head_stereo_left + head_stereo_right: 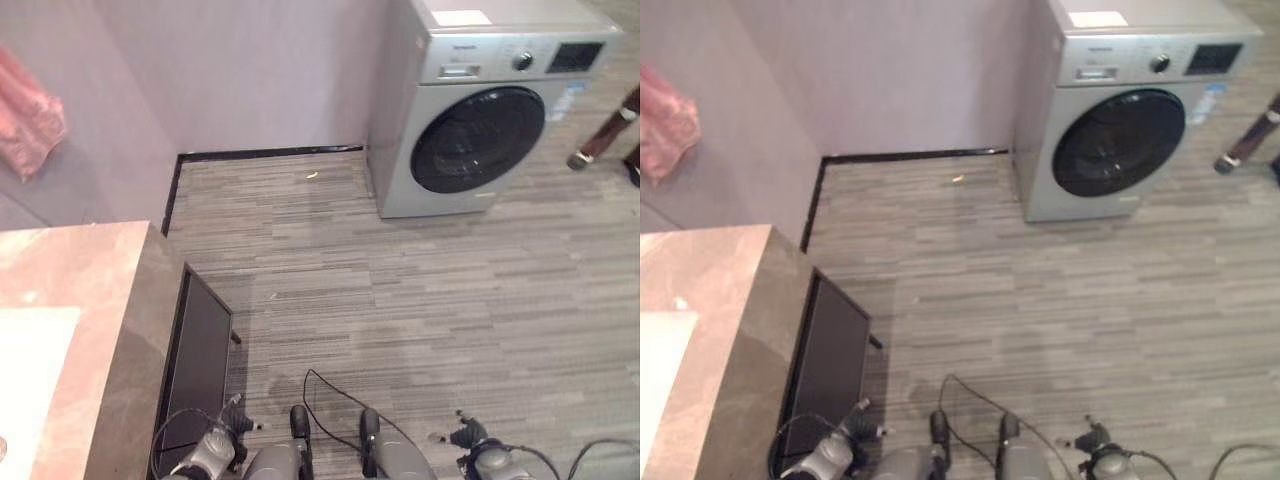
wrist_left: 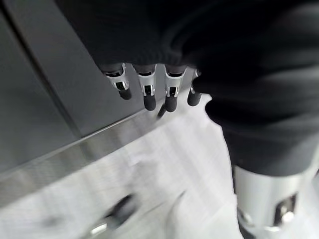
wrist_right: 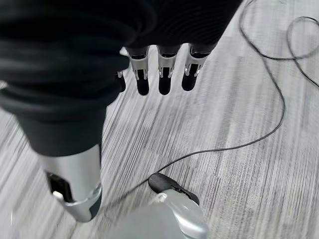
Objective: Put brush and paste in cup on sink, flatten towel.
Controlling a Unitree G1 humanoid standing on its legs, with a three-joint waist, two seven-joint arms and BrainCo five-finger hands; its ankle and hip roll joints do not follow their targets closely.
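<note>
One towel (image 1: 28,112), pink, hangs on the wall at ten o'clock; one counter (image 1: 75,290) lies at eight, one washing machine (image 1: 480,110) stands at one. Both hands hang low, fingers relaxed, holding nothing: left hand (image 2: 149,87) beside the dark cabinet door (image 1: 197,365), right hand (image 3: 159,74) over the floor (image 1: 420,300).

Likely a home laundry-bathroom: washing machine (image 1: 480,110), marble sink counter (image 1: 70,270), pink towel (image 1: 28,115).
</note>
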